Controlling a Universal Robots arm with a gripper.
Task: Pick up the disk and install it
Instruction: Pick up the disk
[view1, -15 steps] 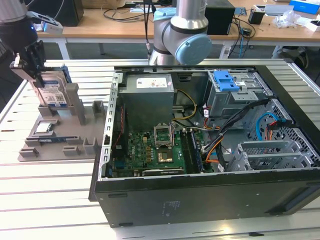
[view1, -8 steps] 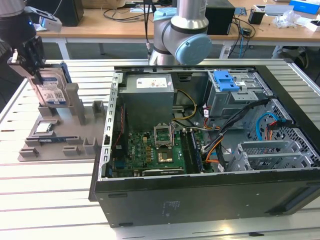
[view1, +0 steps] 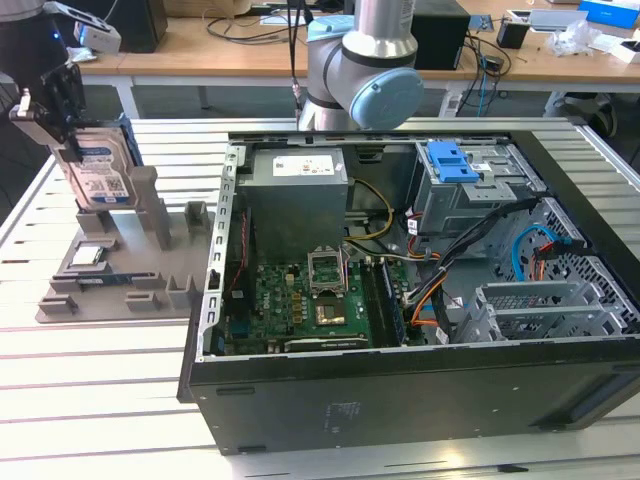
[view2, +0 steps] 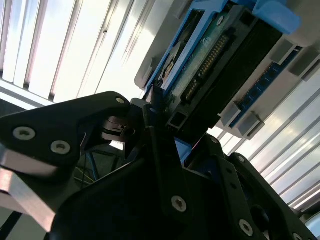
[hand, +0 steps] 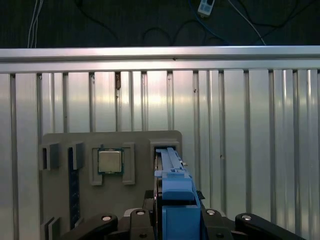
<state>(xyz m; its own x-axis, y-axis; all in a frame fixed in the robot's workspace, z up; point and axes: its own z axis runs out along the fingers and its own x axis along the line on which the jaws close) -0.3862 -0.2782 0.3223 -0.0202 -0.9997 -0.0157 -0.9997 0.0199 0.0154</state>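
Closest in the second wrist view, the gripper (view2: 154, 112) seems clamped on the near end of the disk (view2: 210, 55), black fingers (view2: 165, 145) pressed against both sides at its blue frame. I judge the disk stiff, dense and fairly heavy for its bulk. Its metal is smooth, and its bare circuit board and pin connector are fragile, so the frame edges are the safest hold. In the exterior view it stands on end, long axis near upright with a slight lean. Its foot is in or just above a slot of the grey holder (view1: 150, 270), label facing the camera. In front of it, a chip (hand: 110, 161) sits in the holder on the slatted table (hand: 250, 125).
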